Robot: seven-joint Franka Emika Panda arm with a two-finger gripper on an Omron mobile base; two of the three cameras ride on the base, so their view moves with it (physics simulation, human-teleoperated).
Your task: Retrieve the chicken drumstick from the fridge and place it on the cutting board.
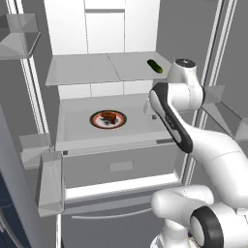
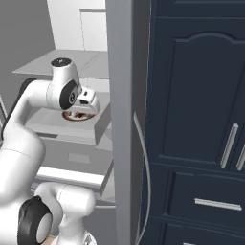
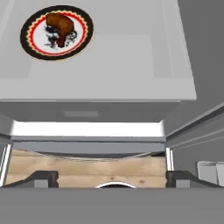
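your pincer is spread wide and pinches nothing. you can see its two dark tips at the bottom of the hand view, one at the lower left and one at the lower right, far apart from each other.

look at the upper left of the hand view. you see the chicken drumstick there. it is reddish brown and lumpy, and it lies on a round plate with a red rim. the plate sits on a pale grey shelf of the fridge. your pincer is well apart from the drumstick, toward the bottom of that view.

in the left base view the drumstick and its plate are a little left of the middle of the frame, on the same shelf. your white arm rises from the lower right of the frame, and its hand end sits just right of the plate, at the right end of the shelf. a small dark green vegetable lies on the shelf above, right of the middle near the top. under the plate's shelf is a wide drawer.

in the right base view the hand hangs over the plate, so you see just a bit of its red rim, left of the middle. dark blue cabinets fill the right half of that frame.
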